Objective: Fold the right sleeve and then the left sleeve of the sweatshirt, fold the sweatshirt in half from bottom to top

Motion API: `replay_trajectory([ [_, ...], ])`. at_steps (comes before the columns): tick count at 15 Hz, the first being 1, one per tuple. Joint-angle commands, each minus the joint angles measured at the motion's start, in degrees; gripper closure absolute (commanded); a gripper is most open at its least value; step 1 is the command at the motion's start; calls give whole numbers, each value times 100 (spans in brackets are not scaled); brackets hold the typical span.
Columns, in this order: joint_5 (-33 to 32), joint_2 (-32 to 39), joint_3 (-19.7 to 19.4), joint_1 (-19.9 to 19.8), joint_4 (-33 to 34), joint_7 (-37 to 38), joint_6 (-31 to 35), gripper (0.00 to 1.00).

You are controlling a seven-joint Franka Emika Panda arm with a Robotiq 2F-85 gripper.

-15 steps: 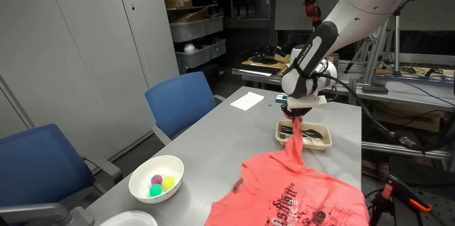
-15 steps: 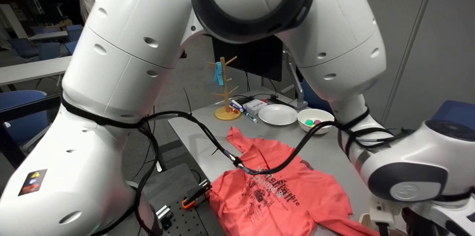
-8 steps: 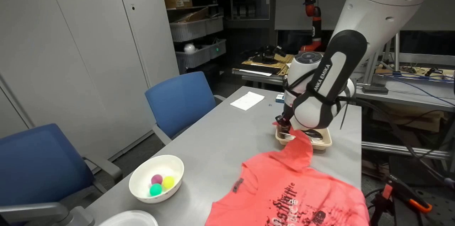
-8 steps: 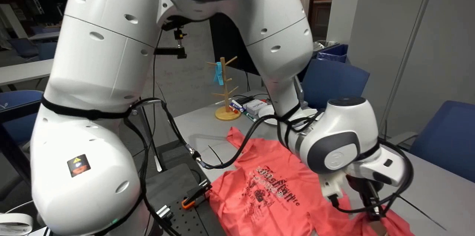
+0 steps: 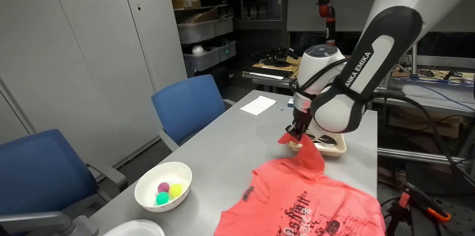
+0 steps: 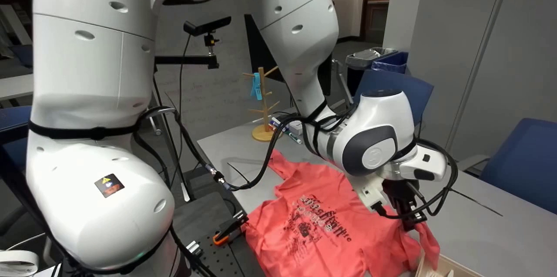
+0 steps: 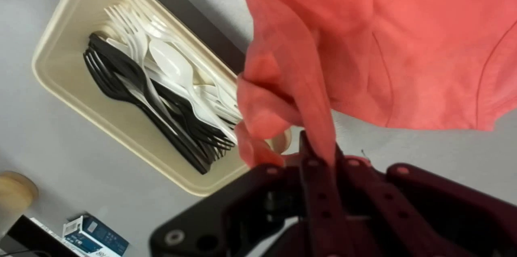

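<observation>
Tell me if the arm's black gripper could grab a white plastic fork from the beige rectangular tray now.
Probably not: the gripper is shut on a sleeve of the coral fabric sweatshirt. A white fork shows in the tray close by, but the sleeve likely needs releasing first.

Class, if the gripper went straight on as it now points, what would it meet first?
Probably loose folds of the sleeve the gripper holds, then the table or cutlery tray; depth is unclear.

The gripper [image 5: 295,133] pinches a sleeve [image 5: 310,156] of the coral sweatshirt [image 5: 293,199] near a tray [image 5: 331,152], well apart from a bowl [image 5: 163,173].
</observation>
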Motion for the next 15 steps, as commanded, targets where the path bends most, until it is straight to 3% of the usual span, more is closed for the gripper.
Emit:
replay_trajectory([
  [1,-665,-760,89,-65,-306,-345,-522,99],
  [5,-1278,-1113,778,-437,-358,-537,-1141,99],
  [9,-1217,-1182,1749,-994,-246,-955,-1798,99],
  [15,-1186,-1034,2503,-1349,15,-1295,-2363,99],
])
